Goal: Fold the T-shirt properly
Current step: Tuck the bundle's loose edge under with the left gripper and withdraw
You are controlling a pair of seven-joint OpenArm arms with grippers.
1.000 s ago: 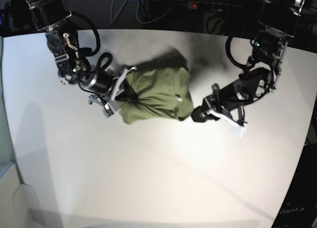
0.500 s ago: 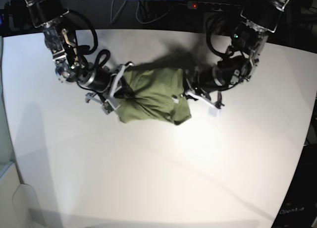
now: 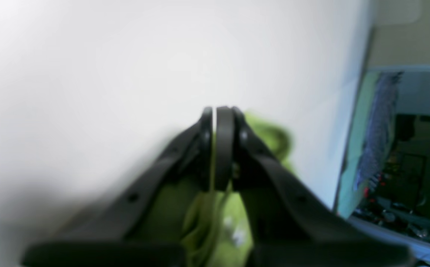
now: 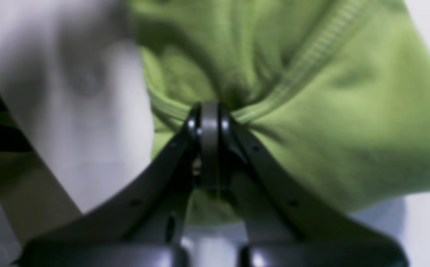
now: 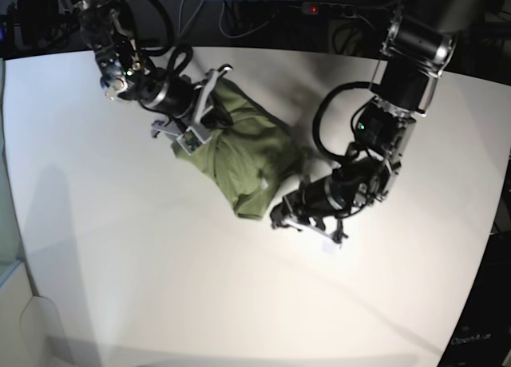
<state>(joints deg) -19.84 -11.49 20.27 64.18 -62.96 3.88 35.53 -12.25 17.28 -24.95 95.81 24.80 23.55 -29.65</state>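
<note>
lying bunched on the white desk (image 5: 160,287), the t-shirt (image 5: 247,155) is pinched at one edge by the closed right claw (image 4: 209,111), with the closed left claw (image 3: 220,115) empty beside it.

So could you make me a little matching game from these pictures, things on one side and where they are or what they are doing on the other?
Things:
1. olive-green wrinkled cotton T-shirt
2. right gripper
3. left gripper
4. white table

Places or states:
A. shut and empty beside the shirt's near corner in the base view
B. bare and pale, under everything
C. bunched between the two arms
D. shut on cloth at the shirt's far-left end in the base view

Pairs: 1-C, 2-D, 3-A, 4-B
</note>
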